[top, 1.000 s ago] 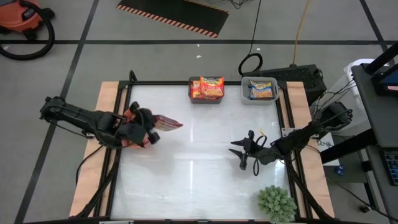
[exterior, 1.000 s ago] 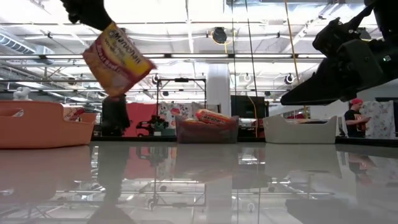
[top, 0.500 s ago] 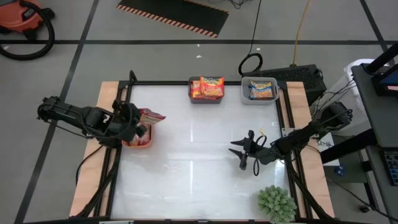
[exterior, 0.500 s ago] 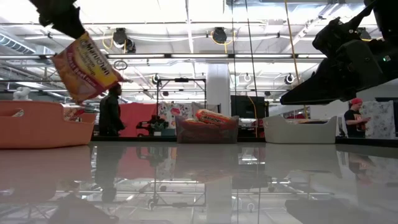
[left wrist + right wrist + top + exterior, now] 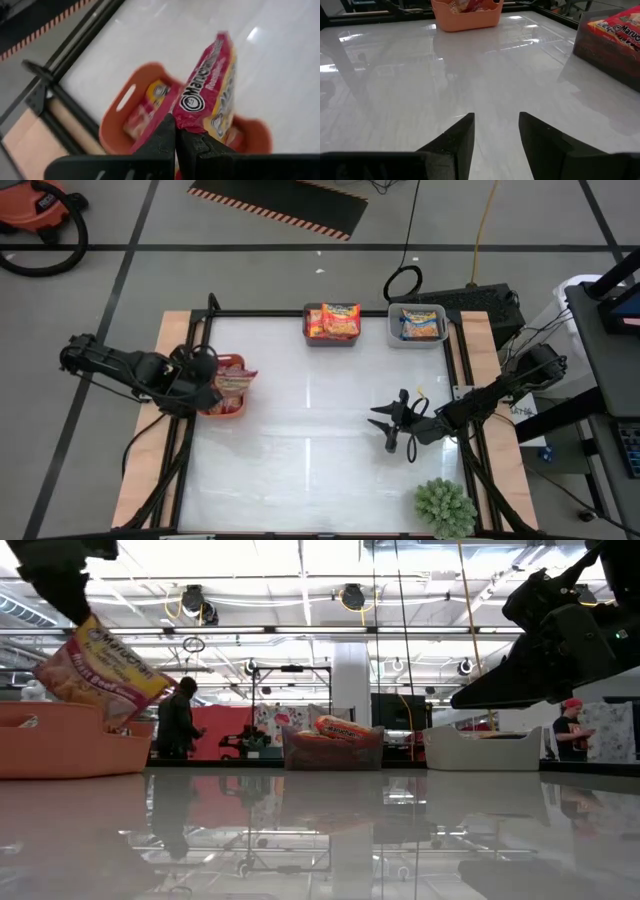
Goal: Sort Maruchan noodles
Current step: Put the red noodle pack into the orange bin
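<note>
Overhead first: we see the left gripper (image 5: 205, 380) over the orange bin (image 5: 226, 409) at the table's left edge, with a noodle packet (image 5: 236, 379) sticking out just ahead of its fingertips, above the bin's opening. The right gripper (image 5: 396, 426) waits well apart, over bare table. Ahead of it at the far edge sit a dark bin (image 5: 331, 336) and a pale bin (image 5: 417, 336), each already holding packets. We spot no loose packets on the table (image 5: 320, 450), so we judge sorting nearly done: this packet looks like the last, and only the drop is left.

Low view: the packet (image 5: 98, 675) hangs tilted from the left gripper's fingers, its lower corner at the orange bin's (image 5: 60, 740) rim level. Pink-red trim, orange-yellow front, dark Maruchan lettering. It is not resting in the bin yet, as far as we can tell. The dark bin (image 5: 333, 750) and the pale bin (image 5: 480, 753) stand farther back.

Left wrist: the fingers (image 5: 162, 140) are pressed together, pinching the packet's (image 5: 212, 85) crimped end seam. The packet is crinkly, flat and glossy. The orange bin (image 5: 117, 125) lies right beyond the tips, with at least one packet inside.

Right wrist: the fingers (image 5: 460, 137) are spread, with nothing between them. The orange bin (image 5: 467, 15) lies far ahead.
</note>
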